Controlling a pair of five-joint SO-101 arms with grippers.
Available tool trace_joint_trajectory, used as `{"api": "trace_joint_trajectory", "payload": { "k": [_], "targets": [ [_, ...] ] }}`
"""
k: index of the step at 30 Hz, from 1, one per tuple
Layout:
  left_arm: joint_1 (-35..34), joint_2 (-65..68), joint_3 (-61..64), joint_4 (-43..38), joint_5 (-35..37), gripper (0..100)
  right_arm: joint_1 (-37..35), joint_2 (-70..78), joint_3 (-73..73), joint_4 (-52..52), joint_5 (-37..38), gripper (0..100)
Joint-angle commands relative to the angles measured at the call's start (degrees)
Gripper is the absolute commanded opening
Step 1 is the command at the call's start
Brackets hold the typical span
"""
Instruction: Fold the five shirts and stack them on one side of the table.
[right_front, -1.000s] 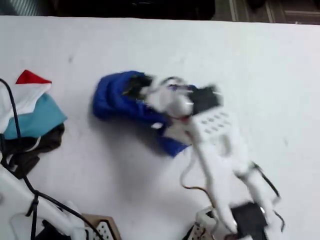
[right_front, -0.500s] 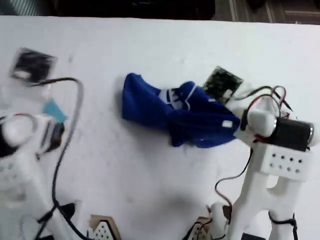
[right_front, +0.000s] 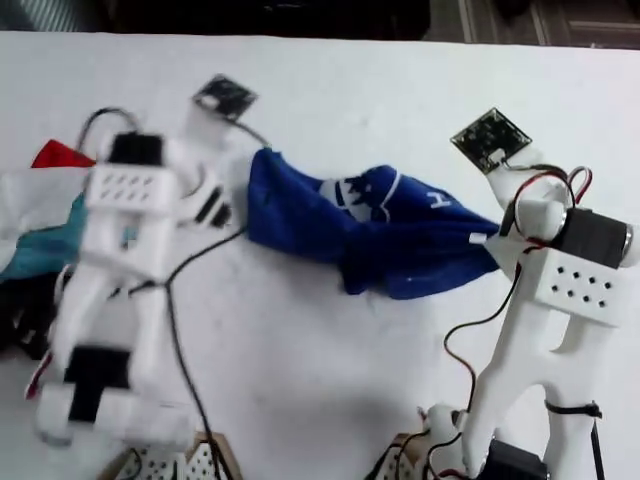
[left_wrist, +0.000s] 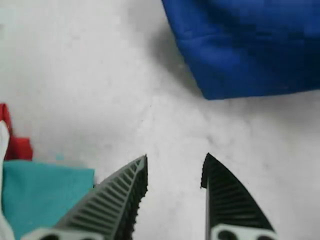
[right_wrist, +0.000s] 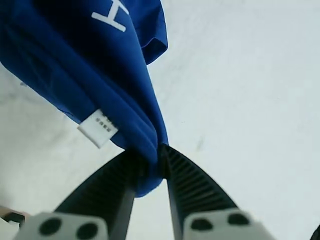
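Note:
A blue shirt (right_front: 375, 230) lies stretched across the middle of the table, bunched and partly folded. My right gripper (right_wrist: 152, 162) is shut on the blue shirt (right_wrist: 100, 65) at its right end, where a white tag (right_wrist: 97, 128) hangs; in the high view that gripper (right_front: 497, 242) is at the shirt's right edge. My left gripper (left_wrist: 172, 172) is open over bare table, just short of the shirt's left corner (left_wrist: 250, 45). In the high view it (right_front: 228, 205) is beside the shirt's left end.
A heap of other shirts sits at the table's left edge: red and white (right_front: 45, 170), teal (right_front: 40, 250) and a dark one (right_front: 25, 310). The teal cloth (left_wrist: 45, 190) lies close beside my left fingers. Cables trail from both arm bases at the front.
The left arm swung in from the left pile to the shirt's left end. The right gripper pulled the shirt's right end farther right, stretching it out.

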Motion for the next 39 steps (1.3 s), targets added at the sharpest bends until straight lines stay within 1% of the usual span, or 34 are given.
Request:
{"api": "trace_joint_trajectory", "payload": {
  "k": [1,6,10,15,17,20,23,29,31,32,35,39],
  "targets": [
    [3.2,11.0,-12.0,-1.4,2.5,19,0.9,-0.1,-0.4,-0.8,-0.5,1.9],
    [6.1,28.5,-29.9,-1.4,4.9,19,0.9,-0.4,-0.4,-0.9,-0.5,1.9],
    [8.9,42.9,-48.2,-1.4,8.4,19,2.3,0.0,-0.5,-3.0,-0.9,1.9],
    [11.6,58.9,-77.0,-1.1,16.6,19,7.2,0.1,-0.3,-13.6,-10.0,1.9],
    [12.1,64.0,-86.8,-0.7,17.8,19,7.3,0.1,-0.3,-15.6,-10.7,1.9],
    [12.1,69.4,-97.7,3.4,17.9,15,7.0,0.1,-0.2,-16.0,-10.9,1.9],
    [10.5,68.0,-96.5,8.4,17.9,14,5.9,0.1,2.2,-16.1,-10.6,1.9],
    [7.5,59.8,-96.9,19.6,17.9,20,6.0,0.1,9.3,-19.0,-10.6,1.9],
    [6.8,56.4,-95.6,19.8,17.8,21,6.0,0.1,10.3,-19.0,-10.6,1.9],
    [6.5,54.4,-94.7,19.7,16.6,21,5.9,0.1,10.6,-19.0,-10.6,1.9],
    [6.7,48.3,-89.5,19.7,10.5,21,5.9,0.1,10.8,-19.0,-10.6,1.9],
    [7.7,38.8,-74.9,19.7,5.0,21,5.9,0.1,10.8,-19.0,-10.6,1.9]
  ]
}}
